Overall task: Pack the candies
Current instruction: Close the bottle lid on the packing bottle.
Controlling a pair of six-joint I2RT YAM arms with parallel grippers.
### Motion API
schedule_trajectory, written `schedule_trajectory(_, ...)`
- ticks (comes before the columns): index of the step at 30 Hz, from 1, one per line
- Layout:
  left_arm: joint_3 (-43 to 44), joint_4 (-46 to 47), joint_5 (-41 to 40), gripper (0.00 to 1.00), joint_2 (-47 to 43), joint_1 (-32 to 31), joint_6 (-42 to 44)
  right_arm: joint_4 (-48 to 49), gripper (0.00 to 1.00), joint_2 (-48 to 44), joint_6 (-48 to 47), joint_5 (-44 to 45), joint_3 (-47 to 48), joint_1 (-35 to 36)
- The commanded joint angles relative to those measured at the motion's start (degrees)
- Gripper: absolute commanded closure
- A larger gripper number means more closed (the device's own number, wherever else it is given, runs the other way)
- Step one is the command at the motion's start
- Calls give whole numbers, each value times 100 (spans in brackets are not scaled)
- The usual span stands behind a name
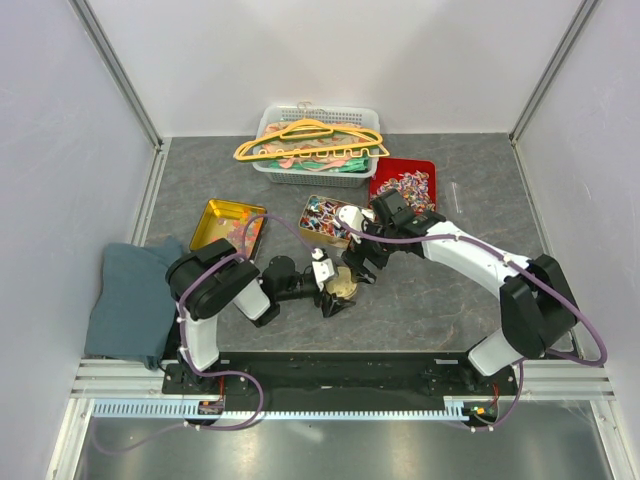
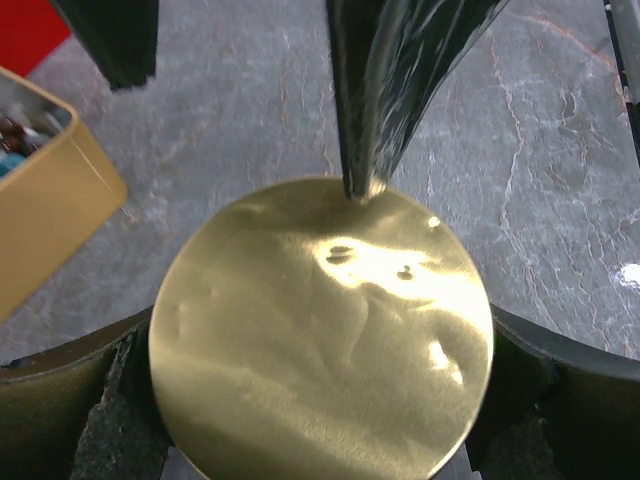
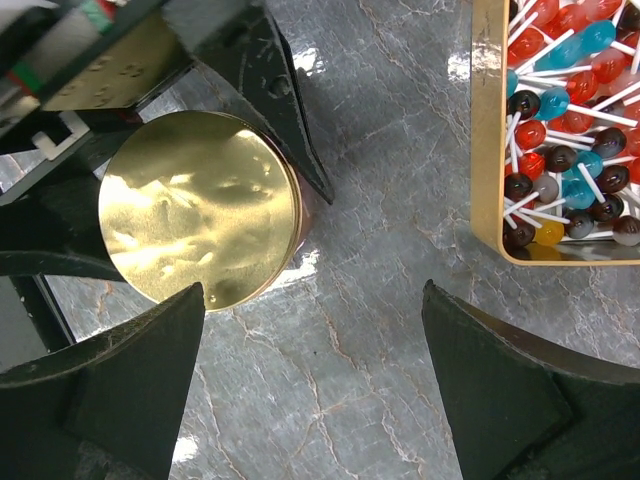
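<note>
Where the two arms meet, a round gold tin with a shiny lid (image 1: 343, 284) stands on the grey stone table (image 1: 440, 300). The left gripper (image 2: 320, 330) is spread wide, with one finger on each side of the tin, very close. I cannot tell if they touch it. The right gripper (image 3: 312, 295) is wide open too and holds nothing. One black fingertip (image 2: 380, 120) of it is at the lid's edge.

The candies (image 1: 408, 186) lie around the tin. Wrapped ones fill the red tray (image 1: 395, 168) at 1 o'clock. Lollipops (image 3: 565, 130) fill the square gold box (image 3: 487, 130) at 12 o'clock. Soft pink and orange ones lie in the flat gold tray (image 1: 215, 215) at 10 o'clock. A white basket (image 1: 310, 175) of hangers (image 1: 310, 140) is farther off at 12 o'clock. A blue-grey cloth (image 1: 130, 290) lies at 9 o'clock.
</note>
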Motion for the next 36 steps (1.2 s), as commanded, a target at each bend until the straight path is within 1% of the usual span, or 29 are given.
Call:
schedule_trajectory(1,-4,464,36,1,-290,-2,503,257,5,127,151,-49,156,0)
schedule_trajectory(7,4,156,150,1,-378,-2,556,450,5,232,397,-84,218,8)
schedule_trajectory(11,57,-169,203,0,-457,7,705,512,5,346,432,152,165,87)
schedule_trajectory(17,-48,-626,247,1,-816,24,987,187,5,619,186,293,244,333)
schedule_trajectory(24,-136,-1048,414,1,-1107,147,1066,231,5,417,265,294,306,360)
schedule_trajectory(31,-22,-1829,555,1,-1213,191,1250,134,4,373,265,337,508,369)
schedule_trajectory(36,31,-2112,397,1,-1204,209,1409,178,4,259,230,408,447,369)
